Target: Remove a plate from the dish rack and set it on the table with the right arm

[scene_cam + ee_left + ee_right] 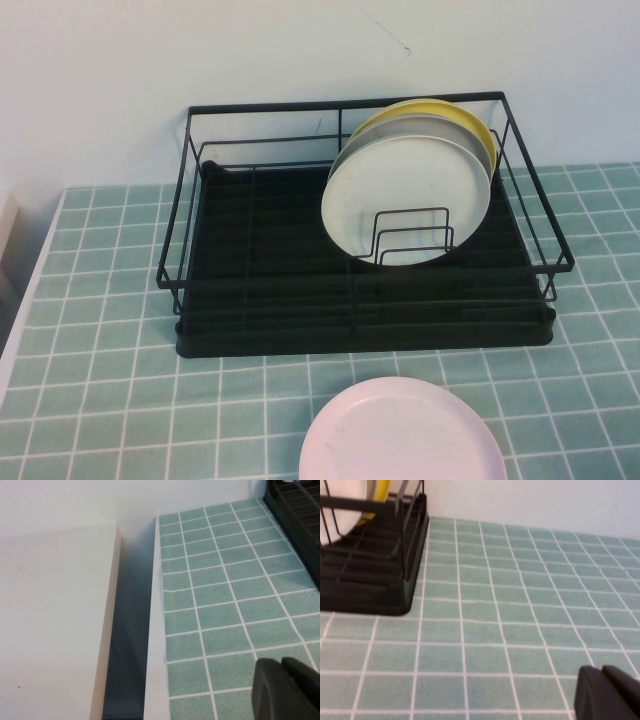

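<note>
Plate (405, 195) upright in rack (250, 290), right of centre. Right gripper (602, 692) shut, low over table (520, 605) beside rack; left gripper (282, 687) shut, parked. Open, approach rim from above, lift clear of dividers.

You had nothing to read here. No text, label, brand or number showed on any surface.

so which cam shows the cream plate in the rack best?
High view: the cream plate stands on edge at the front of the stack in the dish rack. Right wrist view shows only a sliver behind the wires; left wrist view shows none.
</note>
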You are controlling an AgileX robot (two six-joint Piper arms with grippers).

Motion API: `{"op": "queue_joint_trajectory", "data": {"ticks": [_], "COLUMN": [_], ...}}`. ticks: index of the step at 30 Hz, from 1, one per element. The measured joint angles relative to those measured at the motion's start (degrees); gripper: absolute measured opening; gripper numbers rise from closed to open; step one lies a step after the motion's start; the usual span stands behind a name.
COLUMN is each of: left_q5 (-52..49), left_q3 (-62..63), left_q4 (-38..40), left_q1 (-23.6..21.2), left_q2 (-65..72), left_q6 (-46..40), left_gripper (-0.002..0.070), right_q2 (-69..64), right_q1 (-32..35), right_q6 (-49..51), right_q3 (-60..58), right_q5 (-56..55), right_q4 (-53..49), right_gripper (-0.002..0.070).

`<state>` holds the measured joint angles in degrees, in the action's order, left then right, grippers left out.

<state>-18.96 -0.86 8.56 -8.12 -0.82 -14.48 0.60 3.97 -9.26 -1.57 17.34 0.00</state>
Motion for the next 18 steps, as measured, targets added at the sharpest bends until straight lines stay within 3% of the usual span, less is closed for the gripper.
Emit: {"op": "queue_joint_trajectory", "data": {"ticks": [7,10,15,18], "left_q5": [0.00,0.00,0.00,0.00], "left_q3": [0.00,0.00,0.00,0.00], "left_q4": [0.00,0.00,0.00,0.00], "left_q1": [0.00,0.00,0.00,0.00], "left_q2": [0.00,0.00,0.00,0.00], "left_q6": [0.00,0.00,0.00,0.00], "left_gripper": [-0.0003,-0.0003,-0.0003,-0.0003], "right_q2": [0.00,0.00,0.00,0.00], "right_q1": [0.00,0.00,0.00,0.00], "right_q6": [0.69,4.89,15.16,12.32], "right_q3": [0.02,0.02,0.02,0.02], "right_q5": [-5.71,-7.52,-8.92,-10.98], "right_q4": [9.36,21.98,52.81,60.13], "right_gripper": [-0.0001,-0.0001,-0.0001,-0.0001]}}
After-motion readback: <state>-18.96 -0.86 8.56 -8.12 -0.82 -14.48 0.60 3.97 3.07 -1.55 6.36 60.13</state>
